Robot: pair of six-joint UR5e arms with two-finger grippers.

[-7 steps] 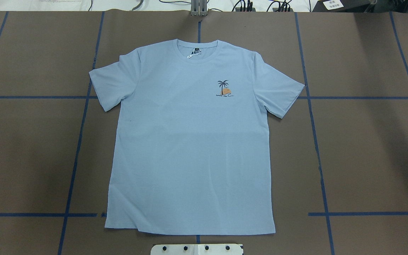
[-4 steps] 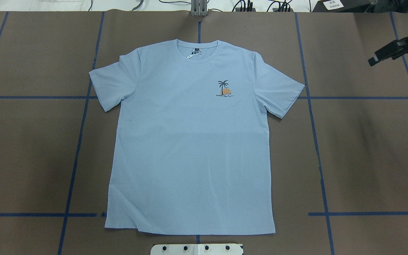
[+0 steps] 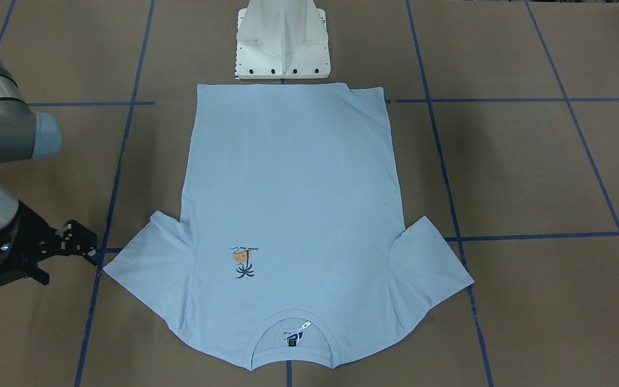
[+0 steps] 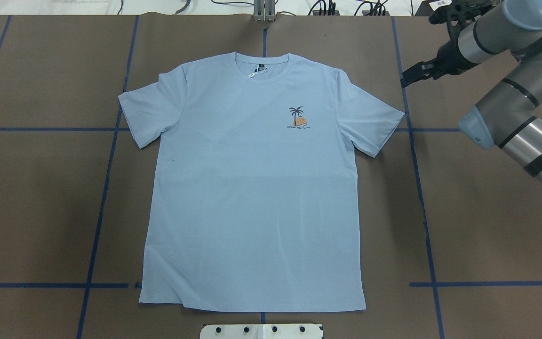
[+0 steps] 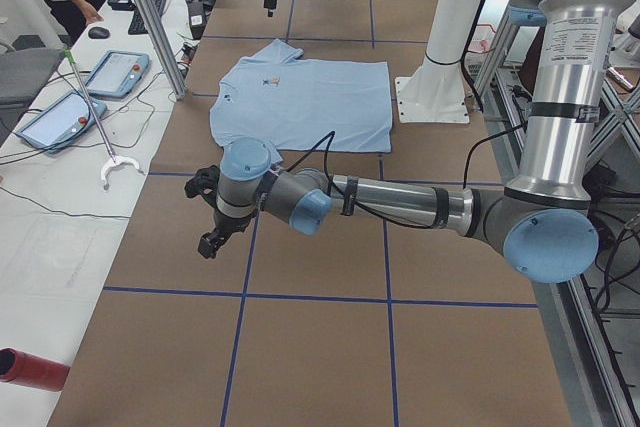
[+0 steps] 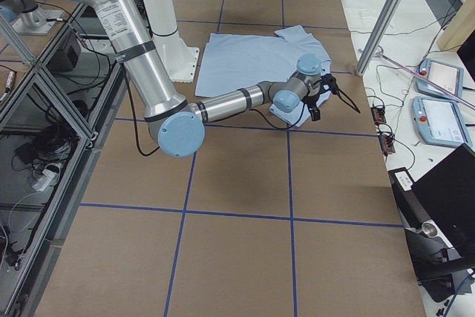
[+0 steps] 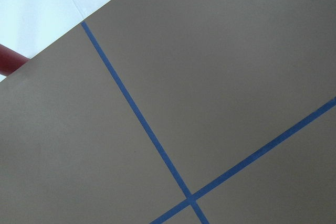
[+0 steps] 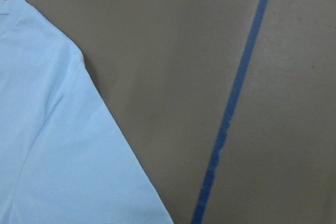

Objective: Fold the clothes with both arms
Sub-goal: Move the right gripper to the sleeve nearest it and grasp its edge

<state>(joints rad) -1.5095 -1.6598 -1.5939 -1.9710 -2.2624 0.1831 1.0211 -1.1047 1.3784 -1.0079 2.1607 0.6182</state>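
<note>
T-shirt (image 4: 252,197) lies flat, front up, mid-table on the brown paper table (image 4: 487,212), collar (image 4: 261,56) away from the robot and hem near the white pedestal base (image 3: 282,43). Right gripper (image 4: 405,82) hangs just off the tip of the shirt's sleeve (image 4: 370,117) on that side, not touching cloth. Its fingers overlap from every angle, so I cannot tell if they are parted or pressed together. Left gripper (image 5: 205,215) sits over bare table, well apart from the shirt. It shows in the left side view only, so its grip is not readable. Shirt is pale blue with short sleeves spread, and nearly smooth. Small palm print (image 4: 298,117) on the chest; dark neck label (image 4: 258,70) with a white tag, text too small to read. Right wrist view catches only a sleeve edge.
</note>
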